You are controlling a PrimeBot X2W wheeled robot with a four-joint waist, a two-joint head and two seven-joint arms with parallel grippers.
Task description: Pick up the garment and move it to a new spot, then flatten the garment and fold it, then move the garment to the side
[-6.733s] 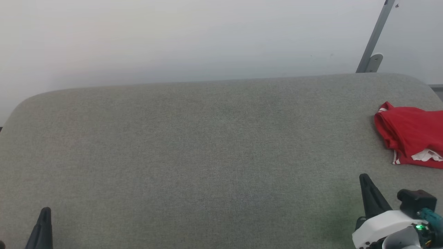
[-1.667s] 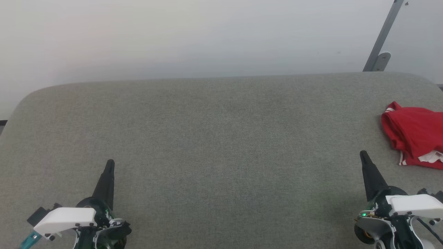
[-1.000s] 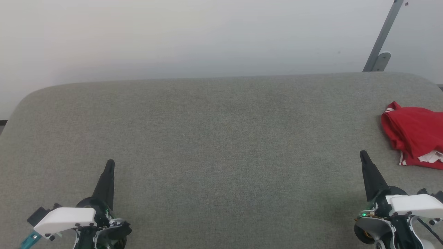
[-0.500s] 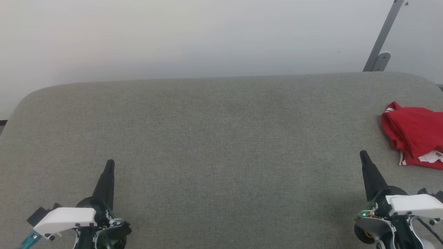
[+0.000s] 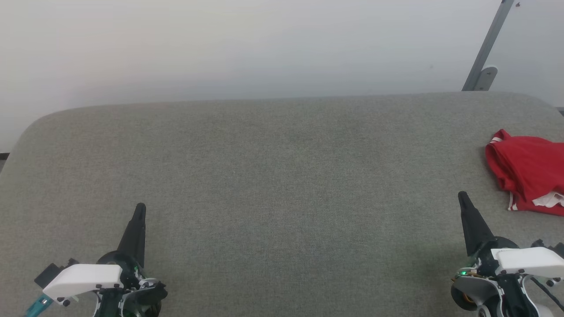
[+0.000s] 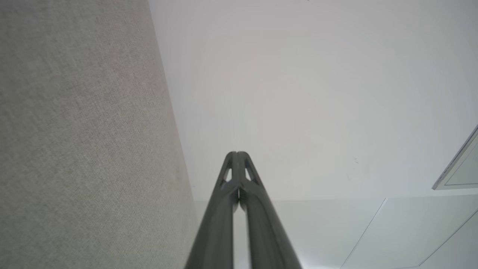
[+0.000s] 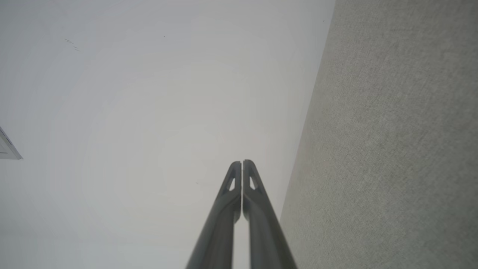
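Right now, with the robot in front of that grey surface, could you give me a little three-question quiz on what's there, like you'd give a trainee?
1. True or false: the garment lies near the robot's right-hand edge of the grey padded surface.
2. Pick one. The jaws on the two arms are: A) both wide open; B) both shut with nothing in them; C) both shut on the garment.
3. Fill in the blank: the garment is mostly ___ in colour, with white trim.

Key: 1 true; 2 B; 3 red.
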